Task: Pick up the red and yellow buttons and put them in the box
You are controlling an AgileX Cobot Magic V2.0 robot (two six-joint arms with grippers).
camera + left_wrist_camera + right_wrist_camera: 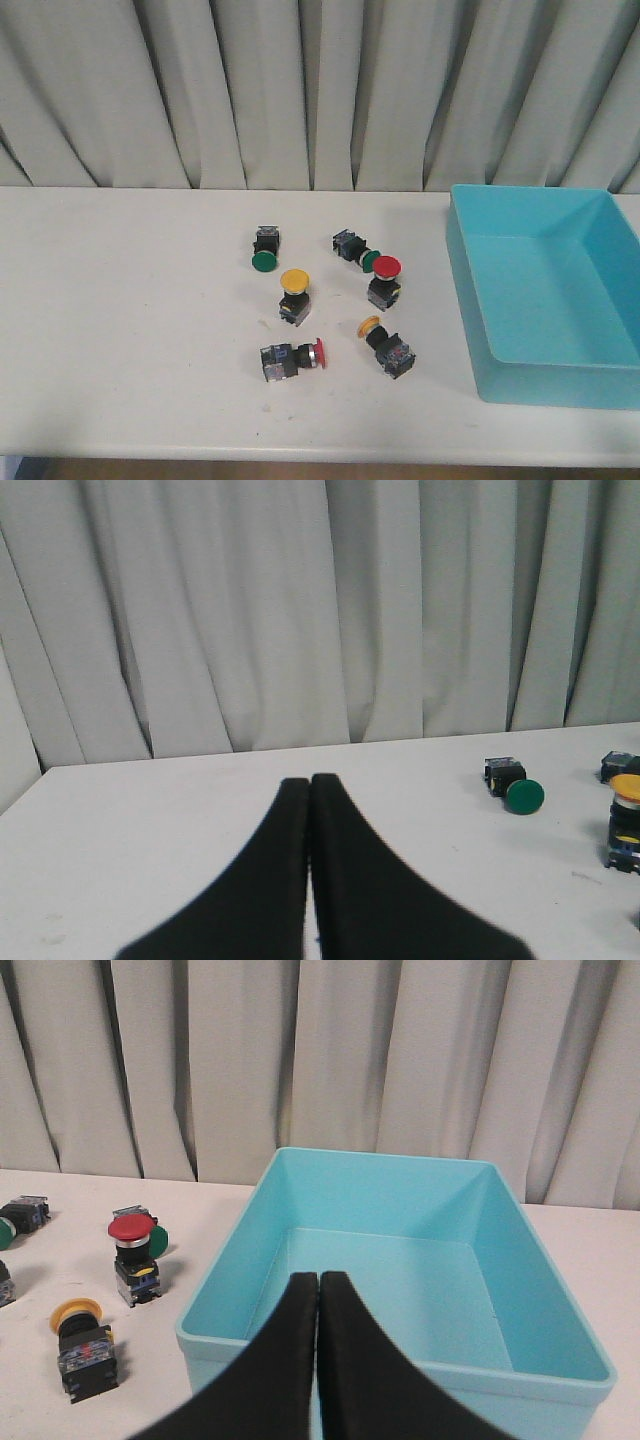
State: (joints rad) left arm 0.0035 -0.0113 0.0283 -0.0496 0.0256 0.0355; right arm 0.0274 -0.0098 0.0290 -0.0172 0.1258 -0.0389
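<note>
Two red buttons lie mid-table: one upright [385,268], one on its side [318,354]. Two yellow buttons are there too: one upright [294,283], one tipped [369,325]. The turquoise box [470,300] stands empty at the right. Neither gripper shows in the front view. My left gripper [309,782] is shut and empty over bare table, left of the buttons. My right gripper [318,1278] is shut and empty, in front of the box's near wall [400,1365]. The right wrist view shows a red button [132,1228] and a yellow button [76,1312] beside the box.
Two green-capped buttons [264,261] [368,262] lie among the others; one shows in the left wrist view [524,796]. A grey curtain [300,90] hangs behind the table. The table's front edge [300,455] is near.
</note>
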